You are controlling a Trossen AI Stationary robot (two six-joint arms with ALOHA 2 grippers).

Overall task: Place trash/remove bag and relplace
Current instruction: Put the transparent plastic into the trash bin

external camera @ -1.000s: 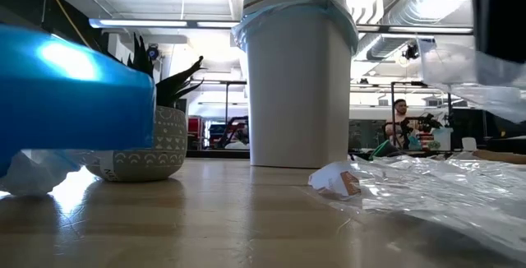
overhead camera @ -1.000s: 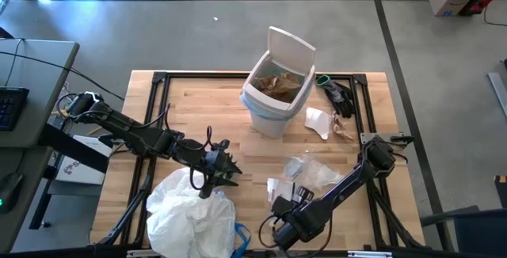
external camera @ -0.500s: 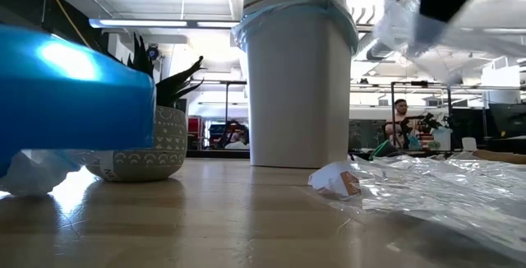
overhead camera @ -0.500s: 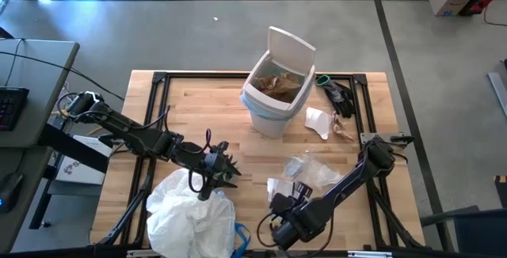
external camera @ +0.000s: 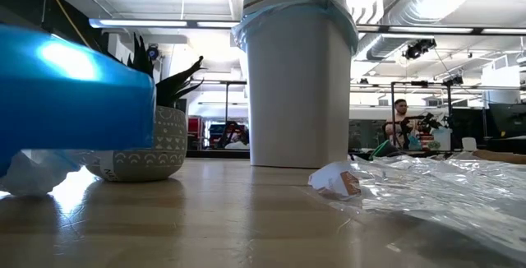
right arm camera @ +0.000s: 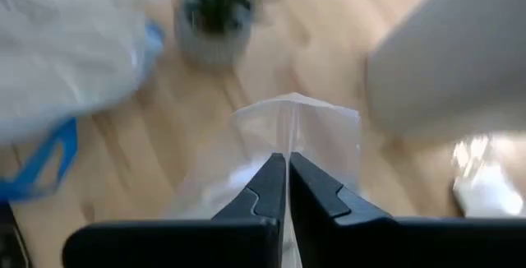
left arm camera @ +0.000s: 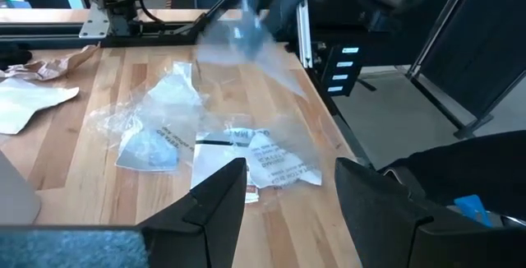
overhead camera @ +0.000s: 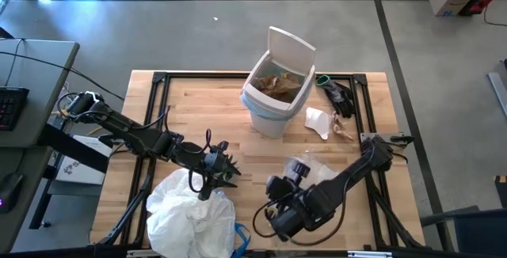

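right claw [right arm camera: 287,173] pinched shut on a clear wrapper [right arm camera: 308,140], seemingly hanging lengthwise; left claw [left arm camera: 283,198] open, empty

1. The left arm reaches in from the counter's left edge toward its middle; the left gripper [overhead camera: 224,168] hovers high, its fingers [left arm camera: 215,198] standing apart with nothing between them.
2. The right arm bends across the near right side; the right gripper [right arm camera: 287,169] is lifted, fingers [right arm camera: 269,187] pressed together on a clear plastic wrapper [right arm camera: 316,136].

Right gripper [right arm camera: 286,177] lifted clear plastic wrapper [right arm camera: 296,132] off table [overhead camera: 190,104]
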